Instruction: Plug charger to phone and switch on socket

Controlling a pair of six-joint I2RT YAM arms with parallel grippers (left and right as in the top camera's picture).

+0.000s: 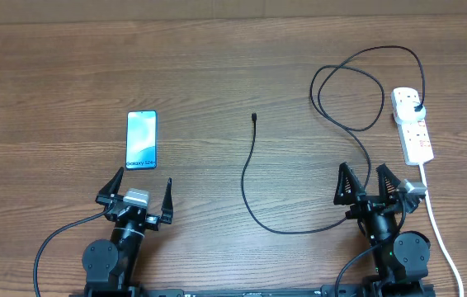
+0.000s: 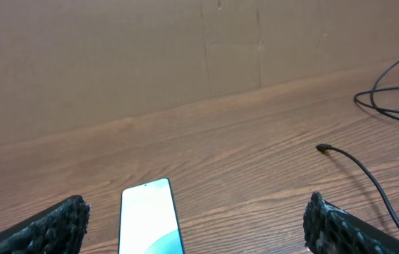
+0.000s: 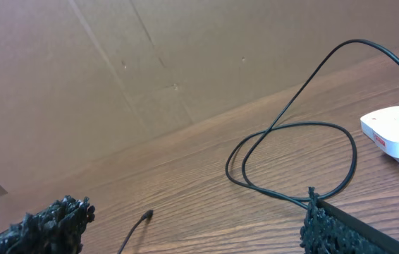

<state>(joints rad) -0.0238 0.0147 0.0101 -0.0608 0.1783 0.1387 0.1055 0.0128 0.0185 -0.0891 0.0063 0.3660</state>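
Black charger tip [image 1: 254, 117] apart from phone [image 1: 141, 140]

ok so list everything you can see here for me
phone: one, black rim with lit blue-white screen, lying flat on the left side
charger cable: one, thin and black, looping across the middle and right; its plug tip lies loose mid-table, apart from the phone
power strip: one, white with red markings, far right
charger adapter: one, white, plugged into the power strip's far end
power strip cord: one, thick and white, running toward the near edge
table: one, brown wood
cardboard wall: one, brown, behind the table
left hand: one, black, open and empty, just short of the phone
right hand: one, black, open and empty, by the cable
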